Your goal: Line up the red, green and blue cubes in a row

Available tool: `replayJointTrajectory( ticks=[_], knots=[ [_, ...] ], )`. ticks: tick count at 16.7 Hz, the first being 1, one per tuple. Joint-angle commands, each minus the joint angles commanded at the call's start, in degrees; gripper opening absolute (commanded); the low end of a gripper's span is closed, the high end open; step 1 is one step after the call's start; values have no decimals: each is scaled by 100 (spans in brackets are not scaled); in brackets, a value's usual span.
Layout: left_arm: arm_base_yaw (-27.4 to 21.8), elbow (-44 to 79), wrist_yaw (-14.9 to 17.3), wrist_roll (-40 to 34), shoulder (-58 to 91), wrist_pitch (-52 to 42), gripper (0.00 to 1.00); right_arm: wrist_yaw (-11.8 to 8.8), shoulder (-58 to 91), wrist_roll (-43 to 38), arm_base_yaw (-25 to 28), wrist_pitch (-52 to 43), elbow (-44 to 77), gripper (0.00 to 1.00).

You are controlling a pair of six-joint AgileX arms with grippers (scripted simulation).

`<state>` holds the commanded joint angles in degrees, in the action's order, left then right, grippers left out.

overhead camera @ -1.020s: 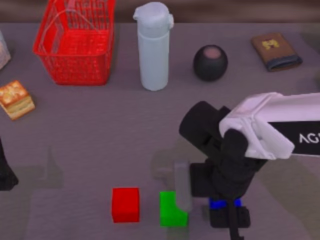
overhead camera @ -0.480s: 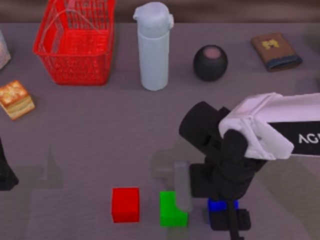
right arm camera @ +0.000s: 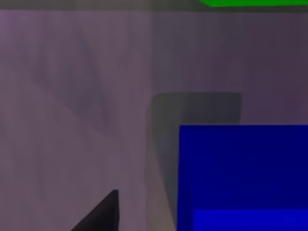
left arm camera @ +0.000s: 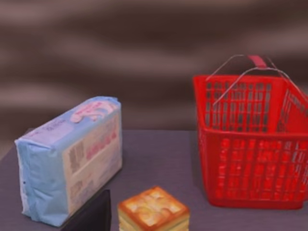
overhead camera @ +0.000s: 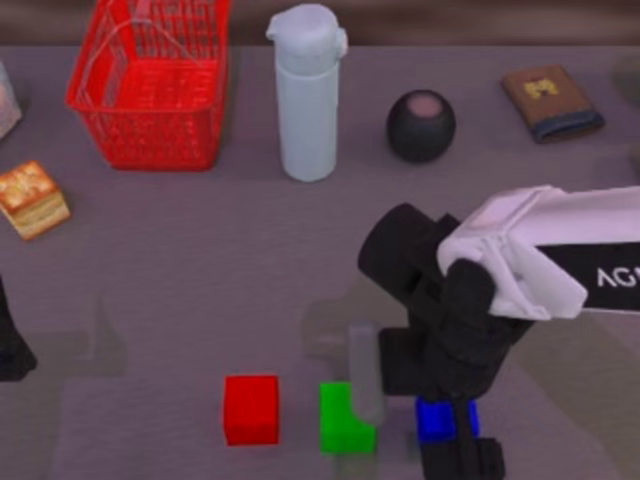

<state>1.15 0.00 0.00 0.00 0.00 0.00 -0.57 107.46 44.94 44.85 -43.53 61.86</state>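
The right end effector point(overhead camera: 452, 430), grip unreadable, stands over the blue cube point(overhead camera: 436, 419) at lower right; any nudge risks bumping the green cube point(overhead camera: 340, 420).

Top view: you are looking straight down on the table point(overhead camera: 200, 260). Left wrist view: you are facing level toward the basket point(left arm camera: 250, 149), shared with the top view. Right wrist view: you are sitting close over the blue cube point(right arm camera: 240, 178).

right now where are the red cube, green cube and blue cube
red cube point(overhead camera: 251, 408), top view, centre of its top face
green cube point(overhead camera: 340, 420), top view, visible top face
blue cube point(overhead camera: 435, 419), top view, exposed top face beside the right arm
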Motion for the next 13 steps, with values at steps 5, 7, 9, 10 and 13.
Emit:
replayJointTrajectory(
  ticks=[5,7,9,10,13],
  knots=[
    [0,0,0,0,0,0,100,0,-36,15,12,-99,71,100],
    [0,0,0,0,0,0,100,0,-159,44,40,-414,264,100],
    [0,0,0,0,0,0,100,-3,-321,53,49,-839,500,100],
    [0,0,0,0,0,0,100,-4,-408,51,47,-1065,618,100],
    [0,0,0,0,0,0,100,-4,-629,37,33,-1524,883,100]
  ],
)
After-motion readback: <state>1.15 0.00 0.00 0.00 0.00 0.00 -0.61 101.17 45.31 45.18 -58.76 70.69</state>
